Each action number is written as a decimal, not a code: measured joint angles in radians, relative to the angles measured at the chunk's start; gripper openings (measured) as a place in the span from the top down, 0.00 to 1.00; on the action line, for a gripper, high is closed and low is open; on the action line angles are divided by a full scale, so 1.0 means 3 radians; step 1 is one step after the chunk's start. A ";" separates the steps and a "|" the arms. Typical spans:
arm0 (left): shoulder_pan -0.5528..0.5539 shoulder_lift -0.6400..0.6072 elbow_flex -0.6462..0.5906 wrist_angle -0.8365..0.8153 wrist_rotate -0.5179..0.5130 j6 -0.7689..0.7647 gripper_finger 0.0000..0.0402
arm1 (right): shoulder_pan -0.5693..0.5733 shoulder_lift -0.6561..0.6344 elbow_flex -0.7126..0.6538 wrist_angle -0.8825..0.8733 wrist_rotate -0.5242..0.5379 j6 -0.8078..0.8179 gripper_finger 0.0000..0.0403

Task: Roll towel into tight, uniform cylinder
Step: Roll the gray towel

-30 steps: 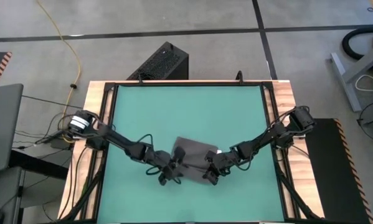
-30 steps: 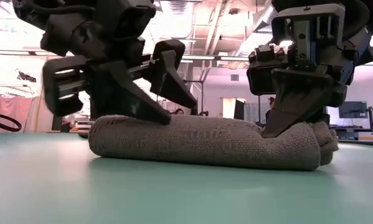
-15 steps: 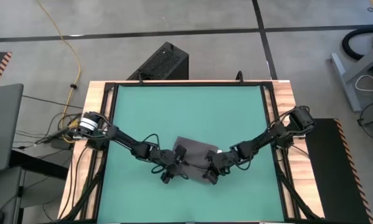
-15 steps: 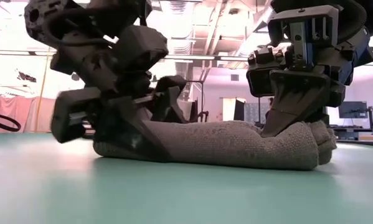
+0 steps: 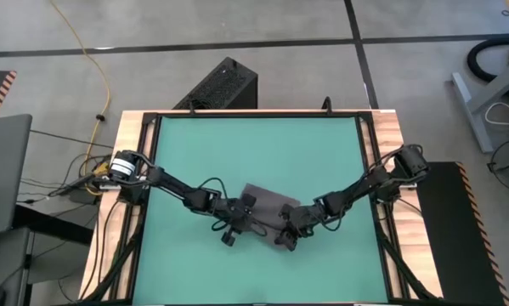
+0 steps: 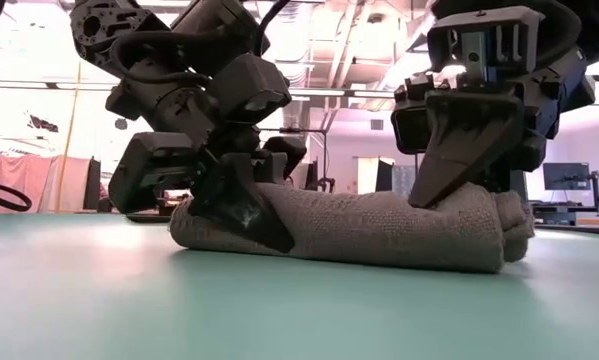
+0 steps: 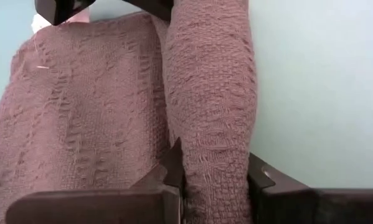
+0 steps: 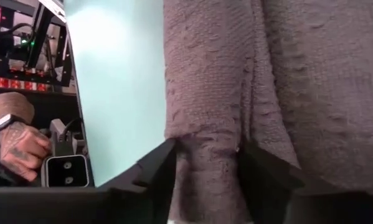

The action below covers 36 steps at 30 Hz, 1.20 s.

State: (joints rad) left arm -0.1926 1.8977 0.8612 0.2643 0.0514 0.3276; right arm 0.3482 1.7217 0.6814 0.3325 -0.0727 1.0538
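Rolling partway done, both grippers on the roll

Towel [image 5: 267, 206] lies on the green table [image 5: 254, 144], toward the near side, partly rolled: a thick roll along its near edge, a flat unrolled stretch beyond it. Left gripper [image 7: 214, 180] pinches one end of the roll between its fingers; right gripper [image 8: 206, 163] is opening around the other end. Roll looks uneven, fatter at the right-hand end. Left to do: wind in the flat part, tighten, even out.
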 joint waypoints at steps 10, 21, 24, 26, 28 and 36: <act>0.0354 0.0005 -0.0006 -0.0110 0.1207 -0.0493 0.86 | -0.0043 -0.0677 -0.0009 -0.0925 0.0175 -0.0165 0.46; 0.0770 0.0008 -0.0011 -0.0408 0.1947 -0.1022 0.86 | 0.0455 -0.0972 0.0057 -0.0627 0.1475 -0.1405 0.47; 0.0801 0.0009 -0.0013 -0.0423 0.2056 -0.1128 0.86 | 0.0580 -0.0644 0.0302 -0.0594 0.1661 -0.2049 0.47; 0.0818 0.0009 -0.0012 -0.0422 0.2089 -0.1202 0.86 | 0.0609 -0.0394 0.0495 -0.0710 0.1712 -0.2339 0.47; 0.0831 0.0009 -0.0009 -0.0448 0.2117 -0.1254 0.86 | 0.0607 -0.0184 0.0699 -0.0907 0.1738 -0.2474 0.47; 0.0836 0.0002 -0.0005 -0.0570 0.2137 -0.1283 0.86 | 0.0553 0.0363 0.1401 -0.2012 0.1742 -0.2132 0.46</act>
State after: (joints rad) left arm 0.0582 1.8981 0.8597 0.0933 0.6926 -0.0572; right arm 0.5140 1.8308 1.1018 -0.2710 0.4500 0.4142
